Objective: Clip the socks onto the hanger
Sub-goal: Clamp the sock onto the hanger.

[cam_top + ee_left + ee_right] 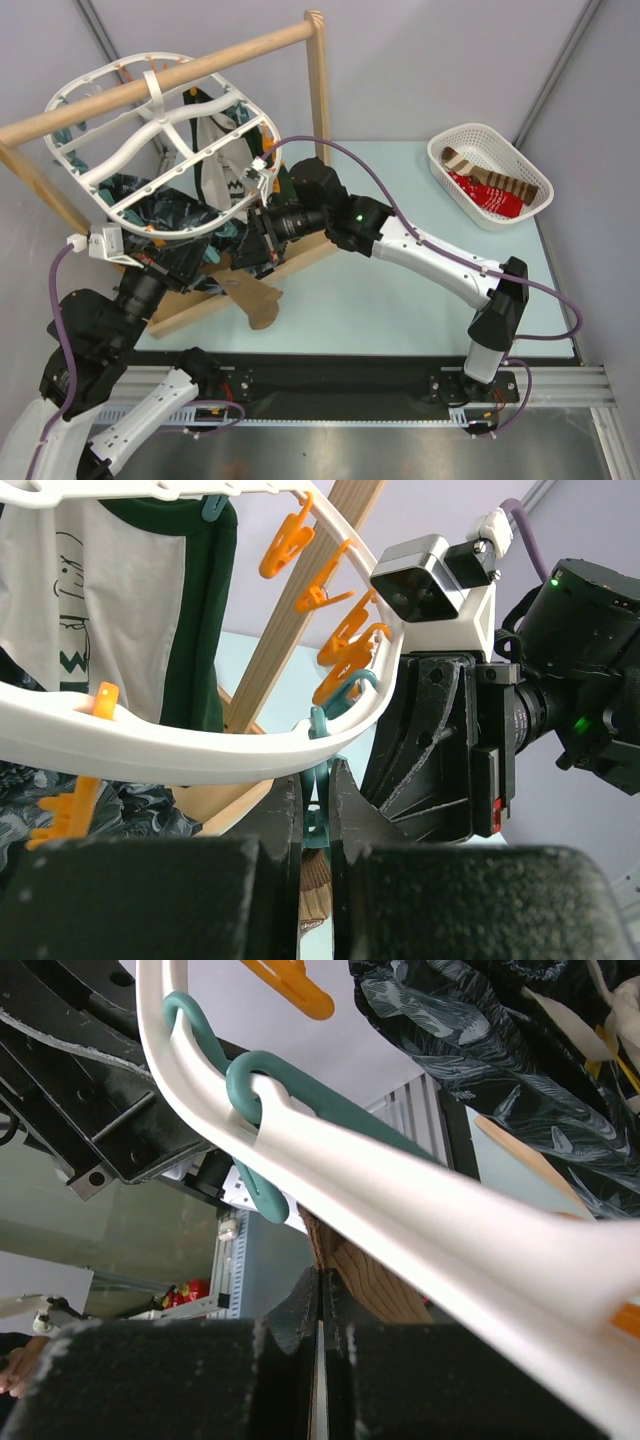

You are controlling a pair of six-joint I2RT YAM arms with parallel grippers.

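Observation:
The white lattice hanger (100, 175) hangs on the wooden pole. Its rim crosses the left wrist view (200, 745) and the right wrist view (400, 1180). My left gripper (316, 780) is shut on a teal clip (316, 815) under the rim; it sits at the hanger's near edge in the top view (215, 262). A brown sock (314, 885) hangs just below that clip. My right gripper (322, 1285) is shut on this sock's edge (316, 1240), right beside the left one (248, 250). The sock's foot (262, 300) dangles below both grippers.
A large dark patterned cloth (150, 205) and a white-and-green cloth (215, 165) hang from the hanger. The wooden pole rack (200, 62) stands at the back left. A white mesh basket (440, 165) at the right holds a brown striped sock (495, 175) and a red sock (490, 198).

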